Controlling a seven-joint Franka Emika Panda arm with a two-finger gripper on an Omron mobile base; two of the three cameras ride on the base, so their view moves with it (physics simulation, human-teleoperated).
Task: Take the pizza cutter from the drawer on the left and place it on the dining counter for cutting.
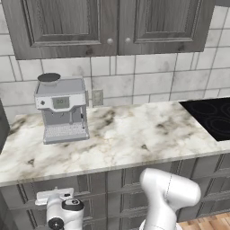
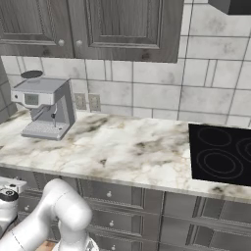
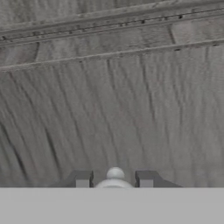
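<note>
A: Our claw (image 3: 114,179) sits open around the small round silver knob (image 3: 115,174), right against the dark wood-grain drawer (image 3: 112,113) front.

B: Is the pizza cutter anywhere we can see?

A: No; we judge it lies inside the shut drawer.

B: The risk?

A: That rounded knob could slip from our fingertips (image 3: 81,179) if we pull off-axis.

B: And the room?

A: A veined marble counter (image 1: 117,134) carries a grey coffee machine (image 1: 61,109) on the left, a black cooktop (image 2: 220,154) on the right, tiled wall and grey cabinets beyond.

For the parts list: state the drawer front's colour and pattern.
Dark grey wood grain; the drawer shows best in the hand view.
</note>
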